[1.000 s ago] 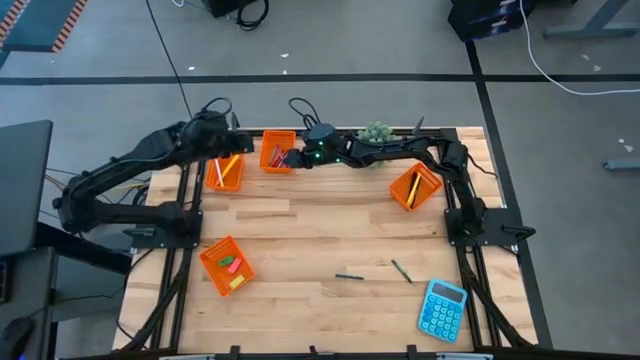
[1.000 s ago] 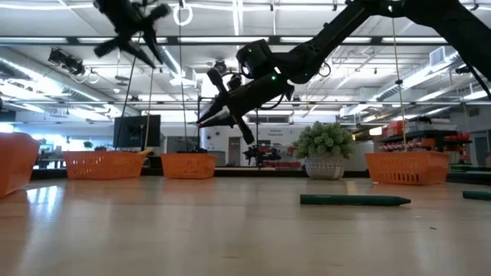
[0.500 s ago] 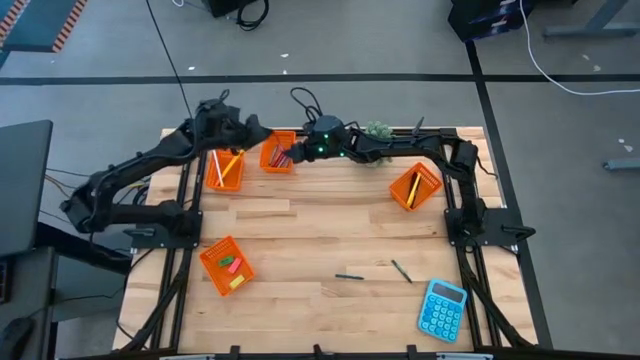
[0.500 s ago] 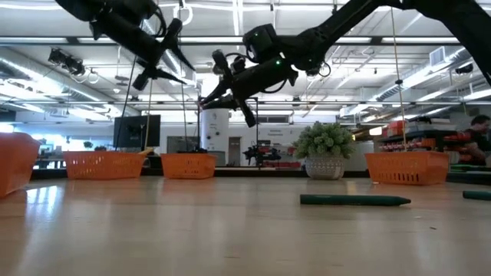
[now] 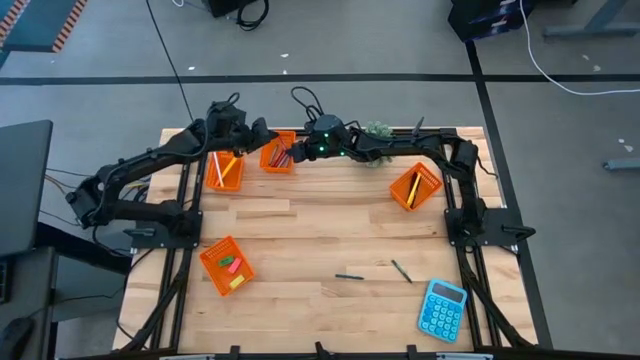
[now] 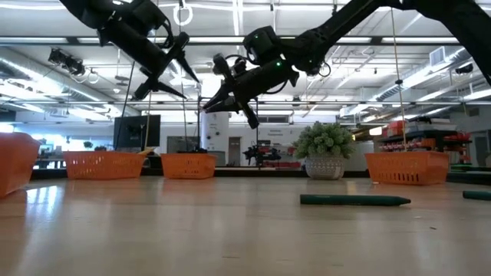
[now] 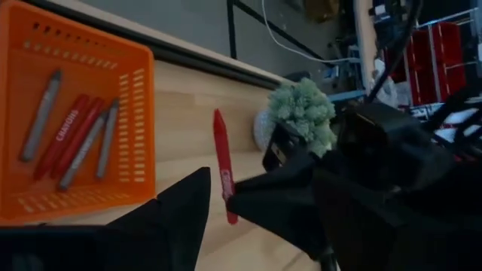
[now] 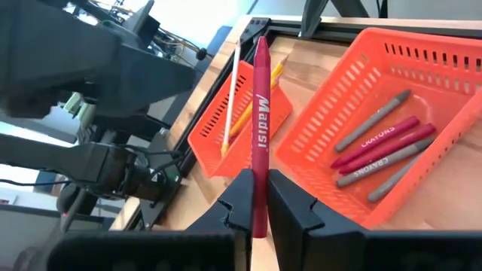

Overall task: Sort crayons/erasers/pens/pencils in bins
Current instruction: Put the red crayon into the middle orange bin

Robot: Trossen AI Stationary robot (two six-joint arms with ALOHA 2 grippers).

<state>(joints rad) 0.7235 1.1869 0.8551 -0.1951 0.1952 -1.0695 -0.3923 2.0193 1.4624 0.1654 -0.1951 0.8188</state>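
My right gripper (image 8: pixel 260 214) (image 5: pixel 291 155) hangs over the far-edge bins, shut on a red crayon (image 8: pixel 260 113) (image 7: pixel 221 154). My left gripper (image 5: pixel 262 134) (image 6: pixel 165 70) is open and faces it from the left. One of its fingers (image 7: pixel 177 214) stands beside the crayon without touching it. Below, the crayon bin (image 8: pixel 354 98) (image 7: pixel 22 199) holds several red and grey crayons (image 8: pixel 380 150). The pencil bin (image 8: pixel 226 143) (image 5: pixel 225 170) holds pencils. An eraser bin (image 5: pixel 226 265) and a fourth bin (image 5: pixel 415 187) stand farther off. Two dark crayons (image 5: pixel 348 276) (image 5: pixel 401 270) lie on the table. My right gripper pinches the red crayon near its lower end (image 8: pixel 260 197) between its two fingertips. The fingers (image 7: pixel 245 197) come from the table's right, slanting a little down, and lie across the crayon. The crayon is lifted clear, and most of its length sticks out past the fingers.
A small potted plant (image 5: pixel 377 131) (image 6: pixel 325 149) stands at the far edge just right of the grippers. A blue calculator (image 5: pixel 442 308) lies at the near right corner. Bare wood lies across the table's middle (image 5: pixel 320 225).
My left gripper has come down and toward the table's right, from over the pencil bin to just beside the held crayon, turning as it went; its fingers have spread apart. My right gripper has risen slightly with the red crayon still in its fingers.
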